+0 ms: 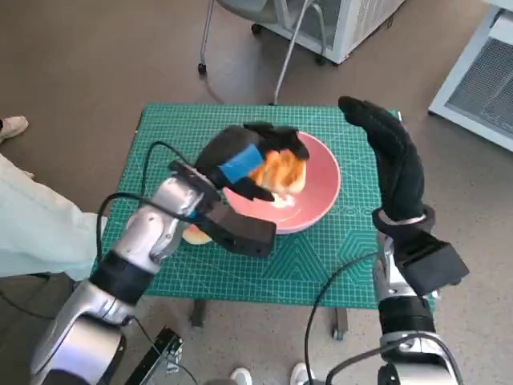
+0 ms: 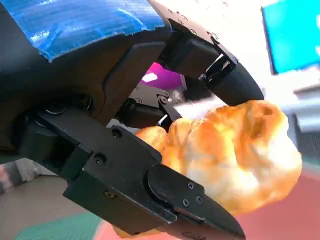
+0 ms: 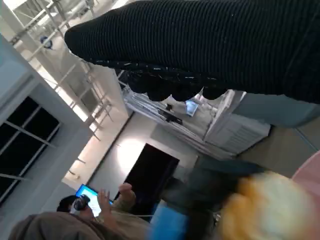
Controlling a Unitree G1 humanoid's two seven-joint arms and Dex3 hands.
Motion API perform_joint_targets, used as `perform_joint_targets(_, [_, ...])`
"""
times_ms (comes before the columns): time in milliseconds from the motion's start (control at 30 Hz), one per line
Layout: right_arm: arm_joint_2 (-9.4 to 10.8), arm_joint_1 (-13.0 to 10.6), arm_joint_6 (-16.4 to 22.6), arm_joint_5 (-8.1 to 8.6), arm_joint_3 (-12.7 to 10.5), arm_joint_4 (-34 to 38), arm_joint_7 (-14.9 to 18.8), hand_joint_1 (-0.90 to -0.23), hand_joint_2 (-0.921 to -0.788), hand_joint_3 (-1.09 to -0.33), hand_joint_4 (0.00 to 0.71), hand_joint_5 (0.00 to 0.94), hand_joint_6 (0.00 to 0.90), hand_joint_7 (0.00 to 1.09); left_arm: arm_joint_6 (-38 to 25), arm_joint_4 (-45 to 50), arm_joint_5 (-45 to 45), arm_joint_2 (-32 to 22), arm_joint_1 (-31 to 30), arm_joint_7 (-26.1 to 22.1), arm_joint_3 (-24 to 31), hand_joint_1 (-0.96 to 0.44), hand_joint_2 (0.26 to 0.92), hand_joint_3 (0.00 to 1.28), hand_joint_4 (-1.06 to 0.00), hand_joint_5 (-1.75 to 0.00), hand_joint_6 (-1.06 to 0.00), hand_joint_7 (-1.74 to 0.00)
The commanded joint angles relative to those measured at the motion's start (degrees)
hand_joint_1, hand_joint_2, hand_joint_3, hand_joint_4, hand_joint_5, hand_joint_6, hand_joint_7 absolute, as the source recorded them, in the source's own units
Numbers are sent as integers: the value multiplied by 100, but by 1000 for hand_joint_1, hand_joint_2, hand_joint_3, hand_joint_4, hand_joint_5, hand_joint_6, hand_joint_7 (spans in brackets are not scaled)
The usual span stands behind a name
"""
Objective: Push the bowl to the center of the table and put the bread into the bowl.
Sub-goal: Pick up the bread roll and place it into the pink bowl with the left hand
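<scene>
A pink bowl (image 1: 317, 196) sits near the middle of the green cutting mat. My left hand (image 1: 244, 156) holds a golden-brown piece of bread (image 1: 282, 170) over the bowl's inside. The left wrist view shows the black fingers (image 2: 165, 192) wrapped round the bread (image 2: 240, 150), with the bowl's pink surface (image 2: 300, 210) below. My right hand (image 1: 393, 156) is raised beside the bowl's right rim, fingers straight and together, holding nothing. In the right wrist view the glove (image 3: 225, 45) runs along the top, and the blurred bread (image 3: 270, 205) and the bowl's rim (image 3: 310, 172) show low down.
The green mat (image 1: 321, 265) covers the small table. A second pale bread piece (image 1: 196, 235) peeks out under my left forearm. A person's leg (image 1: 32, 233) is at the left, a chair base (image 1: 240, 32) beyond the table. A person (image 3: 75, 220) shows in the right wrist view.
</scene>
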State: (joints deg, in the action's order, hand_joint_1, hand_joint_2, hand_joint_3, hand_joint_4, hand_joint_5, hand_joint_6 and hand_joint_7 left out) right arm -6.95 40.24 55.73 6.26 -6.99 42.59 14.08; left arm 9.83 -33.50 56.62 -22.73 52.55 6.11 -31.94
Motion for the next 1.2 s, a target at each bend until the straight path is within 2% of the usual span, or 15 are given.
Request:
perform_joint_targets(33, [-69, -273, -50, -168, -33, -121, -190, -544, -921, -747, 375, 30, 39, 886, 101, -589, 138, 167, 319, 97, -236, 0, 920, 83, -624, -1294, -663, -1071])
perform_joint_targets(67, [-82, -302, -58, -195, -38, -159, -231, -545, -921, -746, 375, 30, 39, 886, 69, -688, 174, 205, 349, 7, -298, 0, 920, 81, -622, -1297, -669, -1063])
perform_joint_targets(133, [-98, -347, -74, -248, -46, -222, -306, -545, -921, -745, 375, 30, 40, 885, 40, -842, 214, 253, 399, -168, -393, 1, 920, 111, -576, -1274, -641, -1158])
perform_joint_targets(200, [-112, -379, -91, -302, -53, -266, -380, -545, -921, -745, 376, 30, 41, 884, 49, -953, 216, 267, 445, -369, -468, 1, 921, 194, -451, -1323, -585, -1288])
perform_joint_targets(233, [-120, -392, -99, -324, -54, -283, -412, -545, -921, -744, 376, 30, 42, 883, 58, -994, 210, 270, 464, -456, -496, -121, 921, 246, -388, -1039, -510, -1378])
perform_joint_targets(267, [-132, -406, -104, -358, -59, -296, -456, -545, -921, -744, 376, 30, 42, 882, 73, -1026, 191, 263, 494, -636, -526, -165, 921, 264, -389, -893, -483, -1410])
perform_joint_targets(300, [-142, -417, -107, -381, -58, -307, -491, -545, -921, -744, 376, 30, 44, 882, 82, -1048, 175, 258, 517, -764, -548, -137, 911, 283, -386, -634, -413, -1293])
perform_joint_targets(333, [-156, -426, -110, -399, -60, -312, -524, -546, -921, -743, 376, 30, 46, 881, 97, -1070, 165, 247, 555, -903, -571, -43, 911, 260, -378, -428, -399, -979])
perform_joint_targets(367, [-160, -435, -115, -419, -56, -324, -557, -548, -921, -742, 377, 30, 47, 881, 111, -1076, 156, 231, 577, -998, -585, -5, 913, 252, -371, -344, -400, -835])
perform_joint_targets(433, [-172, -448, -128, -441, -52, -342, -608, -553, -921, -739, 379, 31, 50, 879, 156, -1042, 133, 178, 624, -1170, -593, 91, 918, 237, -347, -142, -426, -439])
perform_joint_targets(533, [-175, -464, -157, -473, -47, -373, -682, -555, -921, -737, 383, 33, 53, 876, 269, -908, 98, 70, 637, -1316, -563, 150, 920, 244, -312, -46, -434, -231])
perform_joint_targets(633, [-161, -465, -178, -502, -30, -390, -738, -555, -921, -737, 385, 34, 53, 874, 401, -849, 14, 8, 608, -1289, -490, 163, 921, 247, -288, -15, -438, -158])
perform_joint_targets(900, [-76, -471, -250, -544, 62, -466, -840, -553, -921, -739, 386, 34, 54, 869, 878, -461, -336, -319, 432, -1138, -193, 146, 921, 235, -248, -1, -440, -113])
perform_joint_targets(1200, [38, -458, -279, -408, 145, -495, -756, -552, -921, -744, 385, 32, 53, 869, 1423, 540, -861, -1087, 66, -1167, 456, 134, 921, 222, -228, 0, -415, -88])
